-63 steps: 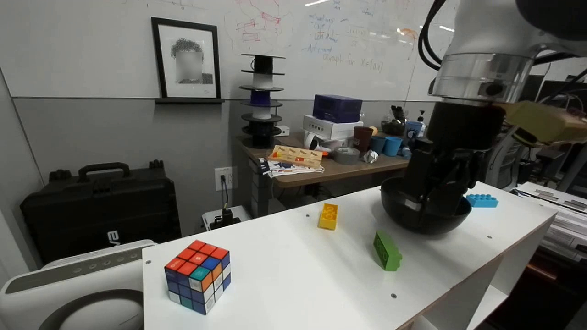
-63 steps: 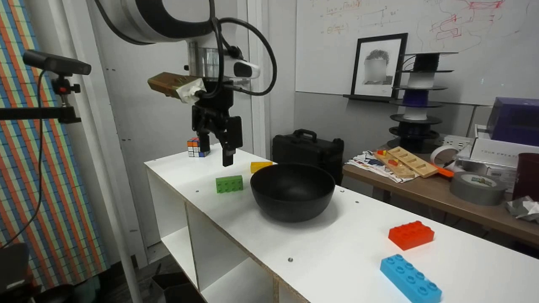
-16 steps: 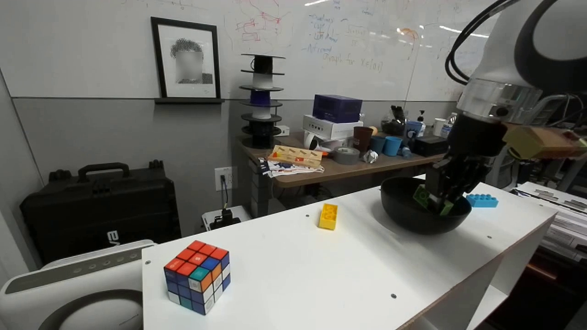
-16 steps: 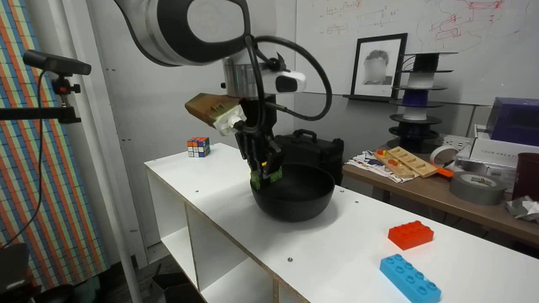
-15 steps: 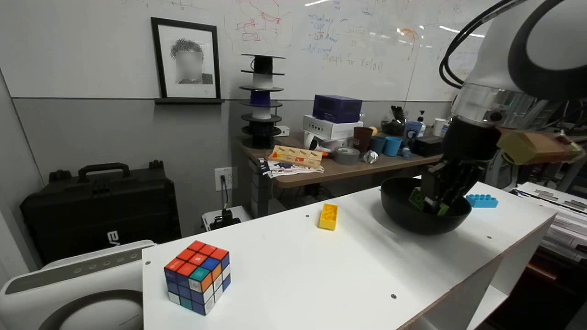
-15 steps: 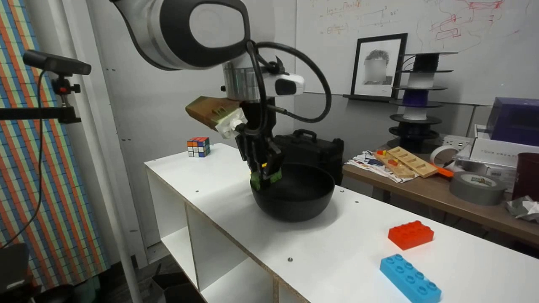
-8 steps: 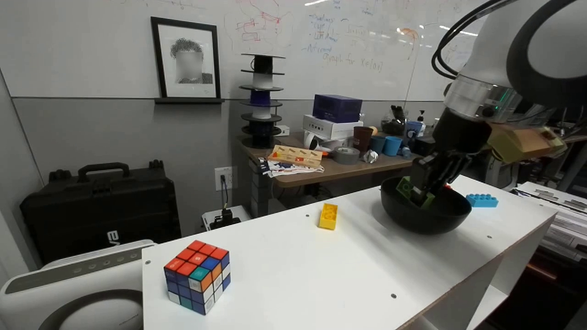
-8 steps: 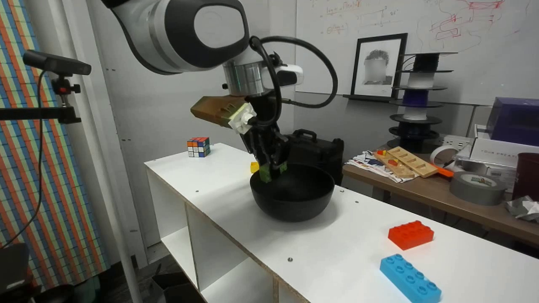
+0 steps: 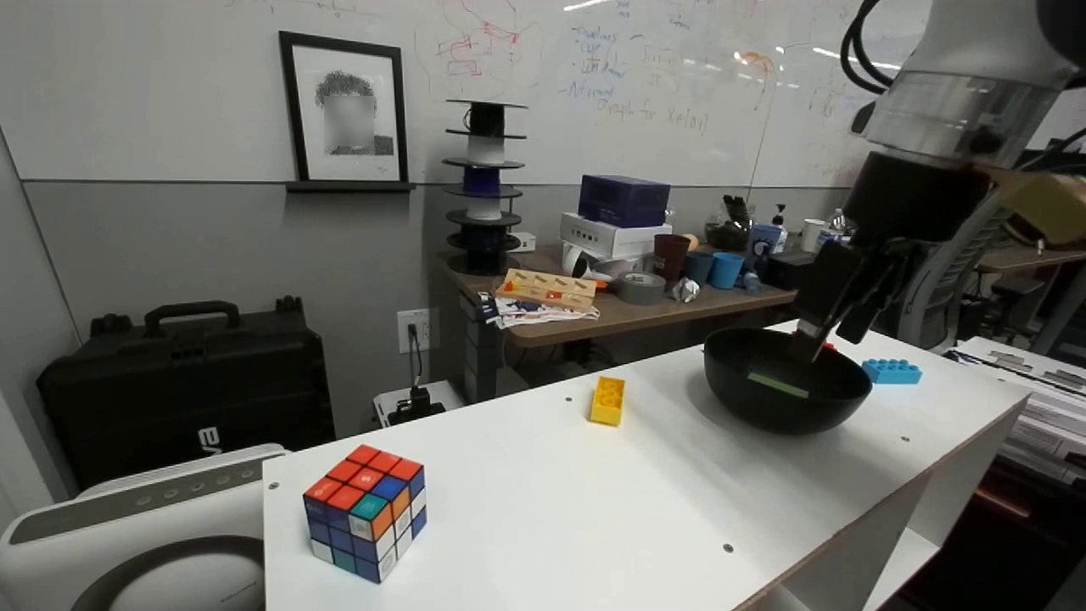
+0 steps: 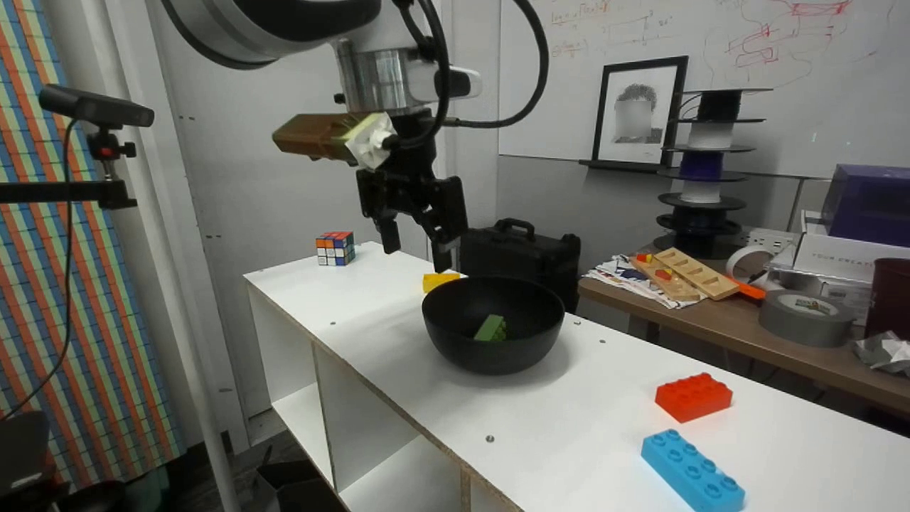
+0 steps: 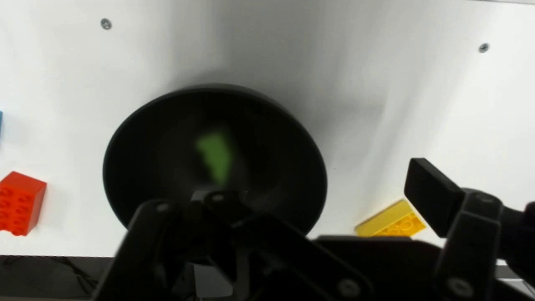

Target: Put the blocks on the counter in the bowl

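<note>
Claw (image 10: 416, 254): fingers spread apart.
Counter (image 9: 526, 518): below claw.
Bowl (image 10: 490, 360): on counter, nr & below claw.
Blue blk (image 10: 693, 471), red blk (image 10: 693, 397): on counter, well off fr claw.
Green blk (image 10: 490, 329): in bowl, below claw.
Yellow blk (image 9: 607, 402): on counter, nr bowl, lower than claw.

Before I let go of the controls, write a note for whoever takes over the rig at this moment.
Gripper: open, holding nothing, raised near the black bowl.
Done: green block is in the bowl.
Remaining: yellow block, red block and light blue block, all on the white counter outside the bowl.
The puzzle cube is on the counter too; likely not part of the job.
</note>
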Robot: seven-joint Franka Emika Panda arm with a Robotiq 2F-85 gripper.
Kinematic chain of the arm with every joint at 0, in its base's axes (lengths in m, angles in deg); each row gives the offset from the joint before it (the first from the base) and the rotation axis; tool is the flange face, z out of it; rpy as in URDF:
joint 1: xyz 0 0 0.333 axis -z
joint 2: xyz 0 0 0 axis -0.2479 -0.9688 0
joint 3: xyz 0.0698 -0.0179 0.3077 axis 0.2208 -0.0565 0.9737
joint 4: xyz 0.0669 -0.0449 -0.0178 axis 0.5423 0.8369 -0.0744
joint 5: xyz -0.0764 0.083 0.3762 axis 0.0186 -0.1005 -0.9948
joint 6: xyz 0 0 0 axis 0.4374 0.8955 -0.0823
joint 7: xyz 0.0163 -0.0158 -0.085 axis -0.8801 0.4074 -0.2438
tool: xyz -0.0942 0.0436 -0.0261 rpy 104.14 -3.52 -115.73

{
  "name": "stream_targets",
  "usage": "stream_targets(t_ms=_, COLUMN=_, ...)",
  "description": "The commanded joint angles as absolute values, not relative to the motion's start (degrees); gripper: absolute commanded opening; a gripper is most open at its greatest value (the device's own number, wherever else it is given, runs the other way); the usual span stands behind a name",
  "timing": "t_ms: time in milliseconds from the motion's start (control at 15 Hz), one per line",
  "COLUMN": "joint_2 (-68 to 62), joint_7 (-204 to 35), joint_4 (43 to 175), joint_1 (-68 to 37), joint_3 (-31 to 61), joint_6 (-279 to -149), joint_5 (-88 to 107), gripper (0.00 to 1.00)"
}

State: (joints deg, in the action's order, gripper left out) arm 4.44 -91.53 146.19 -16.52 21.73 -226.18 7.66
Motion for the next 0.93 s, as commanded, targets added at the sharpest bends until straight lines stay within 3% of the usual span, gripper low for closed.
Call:
stream_targets(t_ms=0, joint_2=8.5, joint_7=-92.4, joint_4=146.0, joint_1=-17.7, joint_3=23.8, joint_6=-220.6, joint_5=4.7, gripper=1.0)
stream_targets(t_ms=867, joint_2=-12.7, joint_7=-75.8, joint_4=125.7, joint_1=-21.3, joint_3=24.8, joint_6=-221.0, joint_5=-0.2, gripper=1.0)
